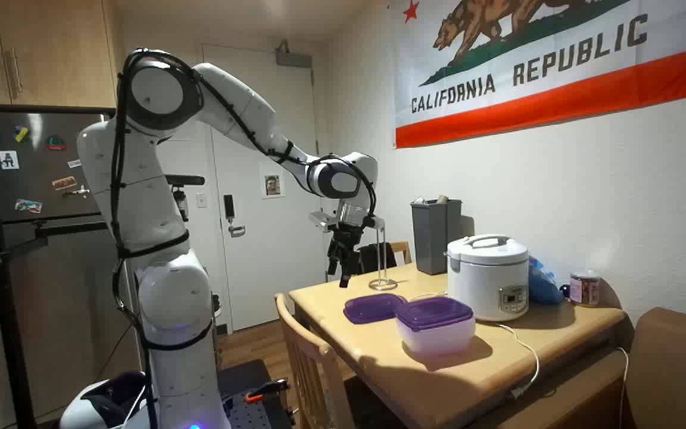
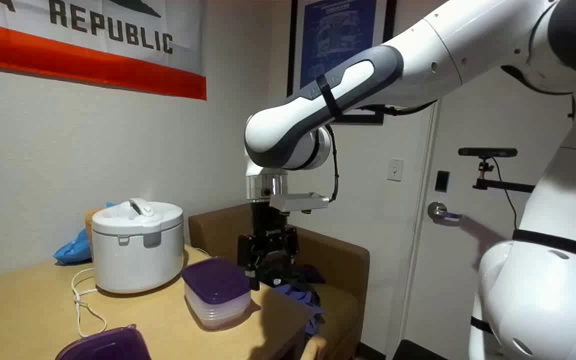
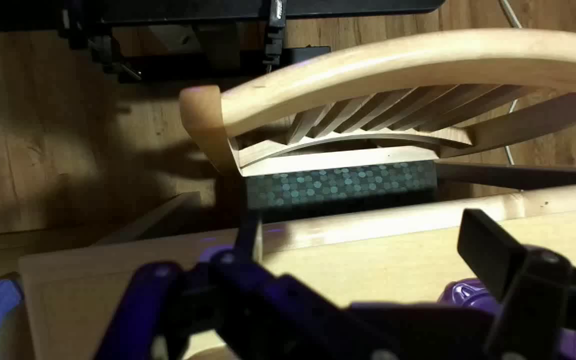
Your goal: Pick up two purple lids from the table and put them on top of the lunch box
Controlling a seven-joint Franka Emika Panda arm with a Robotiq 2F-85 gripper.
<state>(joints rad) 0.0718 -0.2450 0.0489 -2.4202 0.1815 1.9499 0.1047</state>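
Observation:
On the table (image 1: 402,363) stands the pale lavender lunch box (image 1: 438,341), seen in both exterior views, with one purple lid (image 1: 436,312) lying flat on top. The other purple lid (image 1: 370,308) rests on the tabletop beside it; in an exterior view this lid (image 2: 108,346) is cut off by the bottom edge. My gripper (image 1: 338,275) hangs in the air above the robot-side edge of the table, apart from both lids. In the wrist view its fingers (image 3: 493,250) stand wide apart with nothing between them. Some purple plastic (image 3: 470,292) shows behind one finger; which lid, I cannot tell.
A white rice cooker (image 1: 489,289) sits behind the lunch box, its cord (image 1: 527,345) trailing over the table. Further back are a metal stand (image 1: 383,280) and a grey bin (image 1: 432,238). A wooden chair (image 3: 393,60) stands against the robot-side edge; a brown sofa (image 2: 338,255) is beyond.

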